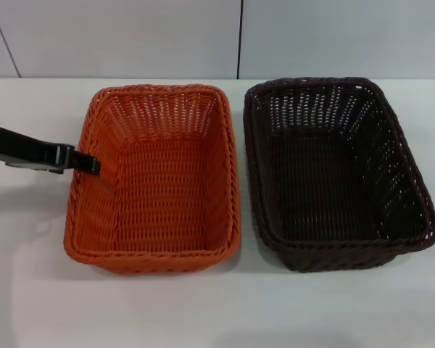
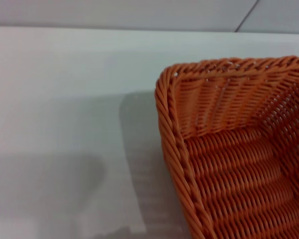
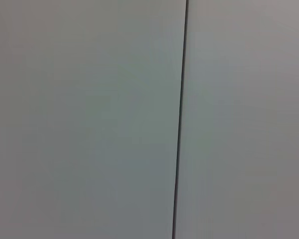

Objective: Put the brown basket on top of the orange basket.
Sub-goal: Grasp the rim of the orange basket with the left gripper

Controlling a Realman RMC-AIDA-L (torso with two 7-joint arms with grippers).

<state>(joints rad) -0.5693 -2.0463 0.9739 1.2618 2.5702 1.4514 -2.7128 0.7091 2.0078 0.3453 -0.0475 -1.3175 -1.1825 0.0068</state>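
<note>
The orange basket (image 1: 156,181) sits empty on the white table, left of centre. The brown basket (image 1: 333,170) sits empty beside it on the right, a narrow gap between them. My left gripper (image 1: 87,162) reaches in from the left edge, its black tip at the orange basket's left rim. The left wrist view shows a corner of the orange basket (image 2: 229,149) from close above. My right gripper is not in view; its wrist view shows only a plain panel.
The white table (image 1: 217,312) runs to a pale wall panel (image 1: 130,36) at the back with a dark vertical seam (image 1: 240,36). The same kind of seam (image 3: 180,119) shows in the right wrist view.
</note>
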